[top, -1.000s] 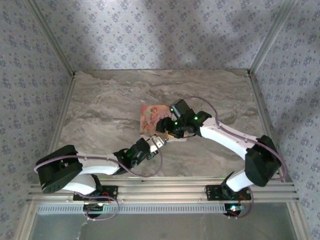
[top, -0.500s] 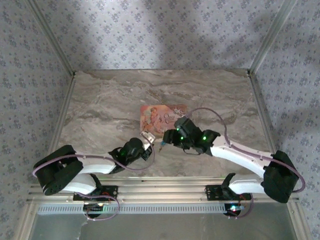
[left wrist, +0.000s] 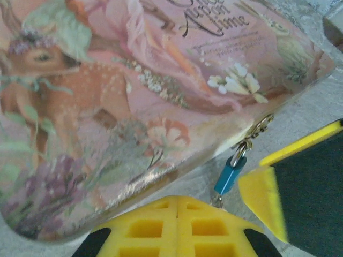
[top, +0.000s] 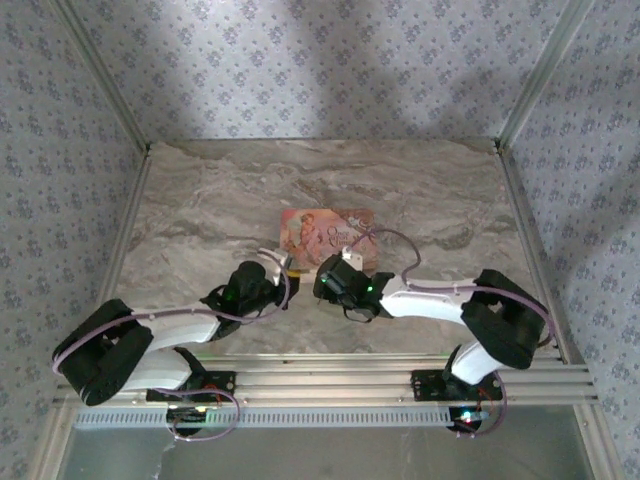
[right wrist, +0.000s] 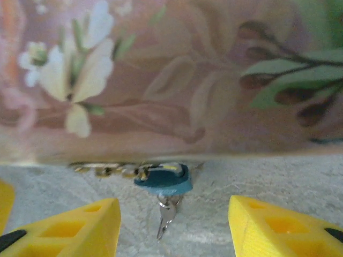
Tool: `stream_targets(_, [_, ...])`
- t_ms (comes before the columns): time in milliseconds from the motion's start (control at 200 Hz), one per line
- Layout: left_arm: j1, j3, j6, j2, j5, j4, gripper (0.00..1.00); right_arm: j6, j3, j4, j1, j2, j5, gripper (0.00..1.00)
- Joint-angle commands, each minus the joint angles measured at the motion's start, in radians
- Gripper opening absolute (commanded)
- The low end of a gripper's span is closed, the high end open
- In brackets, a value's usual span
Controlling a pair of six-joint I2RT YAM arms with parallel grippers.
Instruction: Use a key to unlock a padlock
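The right gripper (right wrist: 174, 208) is open wide and holds nothing. Its two yellow fingers (right wrist: 80, 225) sit low on either side of the padlock (right wrist: 163, 180), clear of it, and the blue body lies on the table (right wrist: 278, 174) in the gap between them. A small silvery key (right wrist: 166, 212) sticks out of the padlock's near end, toward the gripper. A fine gold chain (right wrist: 102, 170) runs from the padlock's far end along the foot of the pink box (right wrist: 177, 80), whose near edge lies just behind the padlock. The left gripper (left wrist: 177, 200) has its yellow fingers pressed together along a seam, with nothing seen between them. Its tip is some centimetres to the left of the key, clear of it. In the left wrist view, one finger of the right gripper stands just right of the padlock. From above, the two grippers come close together at the box's near edge, the left one reaching in from the left and the right one from the right.
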Motion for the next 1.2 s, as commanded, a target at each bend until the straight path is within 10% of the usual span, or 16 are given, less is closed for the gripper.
stream_targets(0, [0.018, -0.010, -0.063, 0.012, 0.059, 0.016, 0.07, 0.028, 0.049, 0.026, 0.003, 0.045, 0.047, 0.55])
stream_targets(645, [0.041, -0.022, -0.071, 0.043, 0.089, 0.053, 0.07, -0.037, 0.168, -0.063, -0.001, 0.177, 0.129, 0.45])
stream_targets(1194, [0.045, -0.103, -0.070, -0.229, 0.096, -0.091, 0.20, -0.049, 0.236, -0.123, 0.000, 0.168, 0.086, 0.05])
